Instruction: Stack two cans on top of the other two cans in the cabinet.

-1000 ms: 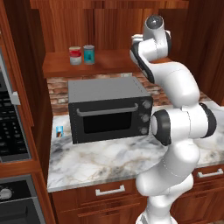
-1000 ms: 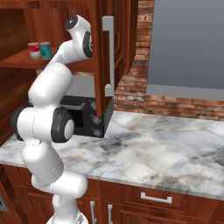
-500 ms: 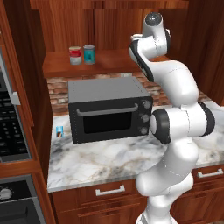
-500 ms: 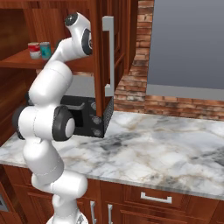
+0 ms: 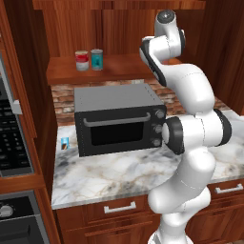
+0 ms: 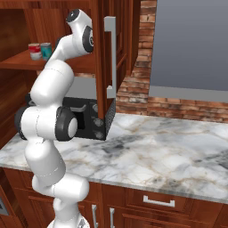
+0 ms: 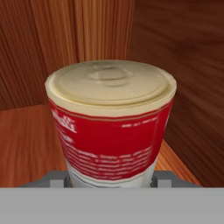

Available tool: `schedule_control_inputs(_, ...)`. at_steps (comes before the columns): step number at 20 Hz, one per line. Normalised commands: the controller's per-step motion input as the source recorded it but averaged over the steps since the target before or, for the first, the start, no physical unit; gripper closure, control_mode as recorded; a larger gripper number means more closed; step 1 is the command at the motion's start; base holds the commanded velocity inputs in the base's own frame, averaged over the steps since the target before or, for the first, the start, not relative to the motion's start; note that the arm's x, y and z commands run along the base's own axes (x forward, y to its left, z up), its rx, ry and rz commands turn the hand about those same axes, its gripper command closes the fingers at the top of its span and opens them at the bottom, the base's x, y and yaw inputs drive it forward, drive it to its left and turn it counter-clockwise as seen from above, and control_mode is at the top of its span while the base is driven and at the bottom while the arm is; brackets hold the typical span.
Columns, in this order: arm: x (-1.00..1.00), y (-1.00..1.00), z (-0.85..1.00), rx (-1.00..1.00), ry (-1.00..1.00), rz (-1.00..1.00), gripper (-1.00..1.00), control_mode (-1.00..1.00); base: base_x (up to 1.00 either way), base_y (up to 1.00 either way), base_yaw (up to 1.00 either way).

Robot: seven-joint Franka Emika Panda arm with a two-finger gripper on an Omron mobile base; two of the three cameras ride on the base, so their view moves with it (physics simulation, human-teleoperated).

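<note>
A white Franka arm is reaching up into the reddish-brown wall cabinet (image 5: 119, 28) above the toaster oven (image 5: 119, 119), its gripper working at the right end of the open shelf (image 5: 124, 71). In the hand view a red-and-white can (image 7: 111, 131) is sitting upright between the finger tips, close against the camera, with the cabinet's back and side panels behind it. The jaws are standing only partly open, about a can's width apart, and appear to be closing on the can's lower body, though the contact itself is hidden at the bottom edge. At the far left of the shelf a second red-and-white can (image 5: 82, 60) and a teal can (image 5: 96, 59) are standing side by side, well apart from the gripper. Doing this step well is calling for a square, level grip, a straight lift clear of the board, and a centred, upright placing on a partner can's lid.
</note>
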Motion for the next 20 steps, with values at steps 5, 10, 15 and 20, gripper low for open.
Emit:
schedule_control_inputs(5,0.00,0.00,-0.12,0.00,0.00,0.00,-1.00,-1.00,0.00,0.00,0.00)
schedule_control_inputs(10,0.00,0.00,-0.11,0.00,0.00,0.00,-1.00,-1.00,0.00,0.00,0.00)
schedule_control_inputs(15,0.00,0.00,-0.02,0.00,0.00,0.00,-1.00,-1.00,0.00,0.00,0.00)
schedule_control_inputs(20,0.00,0.00,0.00,0.00,0.00,0.00,-1.00,-1.00,0.00,0.00,0.00)
